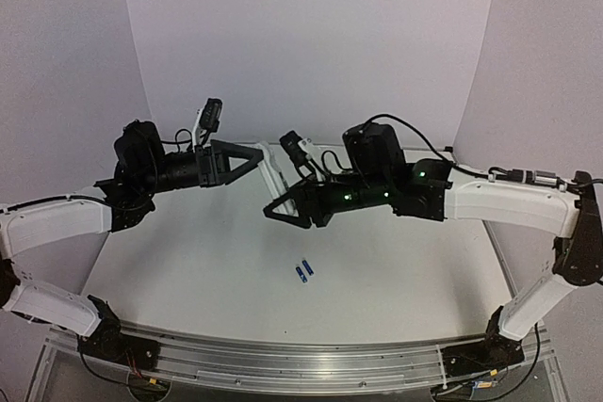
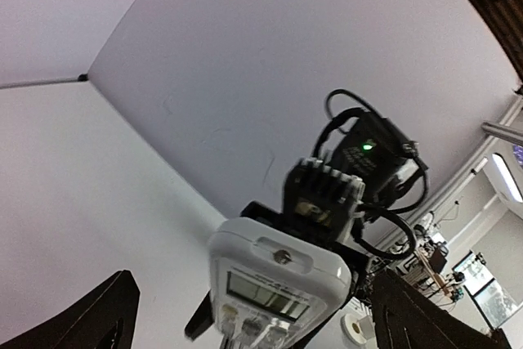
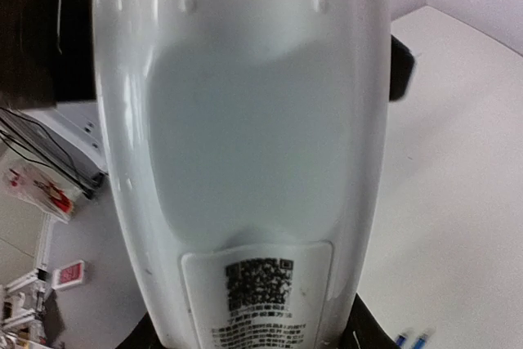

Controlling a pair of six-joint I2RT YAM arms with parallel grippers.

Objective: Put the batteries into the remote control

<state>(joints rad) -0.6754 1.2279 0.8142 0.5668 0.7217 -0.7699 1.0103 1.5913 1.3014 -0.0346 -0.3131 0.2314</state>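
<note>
The remote control (image 1: 275,174) is a white handset held in the air above the table, between the two arms. My right gripper (image 1: 281,199) is shut on its lower part; the right wrist view is filled by the remote control's smooth back (image 3: 245,145) with a QR label. My left gripper (image 1: 264,155) is open, its fingers (image 2: 94,316) spread wide on either side of the remote control's display end (image 2: 274,279) without touching it. The batteries (image 1: 303,270), two small blue cells, lie side by side on the table below and show again as the batteries (image 3: 413,338) in the right wrist view.
The white table (image 1: 188,261) is closed in by pale purple walls (image 1: 311,44) at the back and sides. A metal rail (image 1: 301,364) runs along the near edge between the arm bases.
</note>
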